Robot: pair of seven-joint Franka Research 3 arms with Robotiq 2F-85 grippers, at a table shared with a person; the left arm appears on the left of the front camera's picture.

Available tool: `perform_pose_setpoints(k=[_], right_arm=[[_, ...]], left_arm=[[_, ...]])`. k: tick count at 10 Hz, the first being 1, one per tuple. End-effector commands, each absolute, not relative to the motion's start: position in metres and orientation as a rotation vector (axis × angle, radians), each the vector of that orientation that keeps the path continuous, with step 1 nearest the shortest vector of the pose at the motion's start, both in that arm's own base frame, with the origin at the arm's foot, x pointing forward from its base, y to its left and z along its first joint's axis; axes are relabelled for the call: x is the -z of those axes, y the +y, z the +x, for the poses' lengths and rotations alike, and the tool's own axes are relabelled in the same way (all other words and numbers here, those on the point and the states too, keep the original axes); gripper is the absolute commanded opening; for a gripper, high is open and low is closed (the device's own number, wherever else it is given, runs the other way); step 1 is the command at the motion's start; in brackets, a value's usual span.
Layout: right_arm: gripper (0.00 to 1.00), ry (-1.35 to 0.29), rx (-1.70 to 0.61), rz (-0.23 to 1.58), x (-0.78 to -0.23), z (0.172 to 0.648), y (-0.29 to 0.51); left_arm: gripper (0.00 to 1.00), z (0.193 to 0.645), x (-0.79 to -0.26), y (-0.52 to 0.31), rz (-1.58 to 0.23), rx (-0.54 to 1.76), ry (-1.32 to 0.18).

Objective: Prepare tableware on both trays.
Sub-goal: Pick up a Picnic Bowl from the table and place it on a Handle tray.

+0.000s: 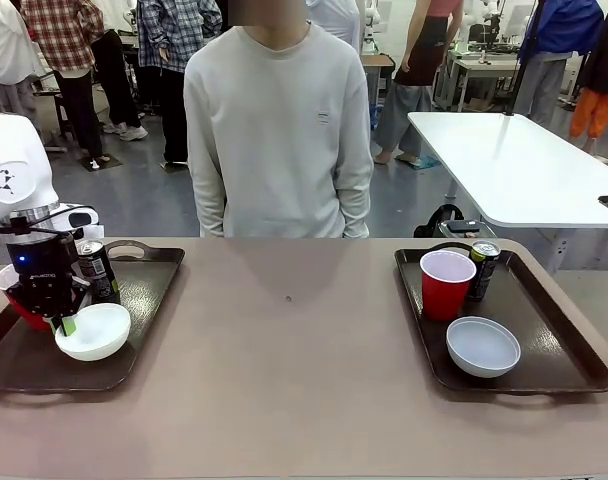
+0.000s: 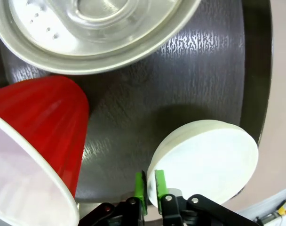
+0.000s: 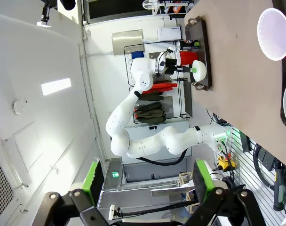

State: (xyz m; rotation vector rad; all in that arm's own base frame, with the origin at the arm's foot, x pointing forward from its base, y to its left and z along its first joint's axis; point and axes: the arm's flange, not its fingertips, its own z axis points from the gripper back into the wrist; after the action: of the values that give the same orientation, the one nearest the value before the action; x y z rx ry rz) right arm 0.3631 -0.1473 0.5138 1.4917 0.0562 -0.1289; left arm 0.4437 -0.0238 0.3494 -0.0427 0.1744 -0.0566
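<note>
Left tray [image 1: 149,300] sat at the table's [image 1: 284,380] left end, right tray [image 1: 554,330] at the right end, well apart. A person [image 1: 279,130] stood at the far side with arms down.

Left gripper [image 1: 64,322] was low over the left tray, pointing down at the near-left rim of the left bowl [image 1: 96,332]. In the left wrist view its green pads [image 2: 159,184] stood narrow, astride the bowl's [image 2: 204,160] rim. It looked like a pinch on the rim, though the contact itself was hard to make out. The bowl sat upright on the tray floor [image 2: 190,84].

Left cup [image 1: 6,290] was just behind the gripper at the tray's left side, partly hidden, red wall and pale inside filling the wrist view's lower left [image 2: 39,136]. Left can [image 1: 96,268] stood upright behind the bowl, near the tray's back edge. The big silvery disc at the top of the wrist view [image 2: 96,28] was probably its top.

Right tray held the right cup [image 1: 447,283] upright at back left, the right can [image 1: 483,268] just beside it, and the right bowl [image 1: 483,346] in front of both.

Right gripper [image 3: 146,176] was wide open, nothing between its fingers, off the table's end.
</note>
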Motion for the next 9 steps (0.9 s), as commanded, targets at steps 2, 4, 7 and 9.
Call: perform_pose_setpoints(k=[2,4,7,9], right_arm=[[1.00,0.072,0.138,1.501,-0.518,0.363,-0.148],[1.00,0.072,0.138,1.501,-0.518,0.363,-0.148],[1.00,0.072,0.138,1.501,-0.518,0.363,-0.148],[1.00,0.072,0.138,1.501,-0.518,0.363,-0.148]], left_arm=[[1.00,0.439,-0.365,-0.022,-0.035,0.085,0.166],[0.45,0.417,-0.398,-0.023,-0.062,0.120,0.099],[0.74,0.367,-0.447,-0.038,-0.093,0.270,0.046],[0.94,0.342,-0.464,-0.044,-0.065,0.329,0.071]])
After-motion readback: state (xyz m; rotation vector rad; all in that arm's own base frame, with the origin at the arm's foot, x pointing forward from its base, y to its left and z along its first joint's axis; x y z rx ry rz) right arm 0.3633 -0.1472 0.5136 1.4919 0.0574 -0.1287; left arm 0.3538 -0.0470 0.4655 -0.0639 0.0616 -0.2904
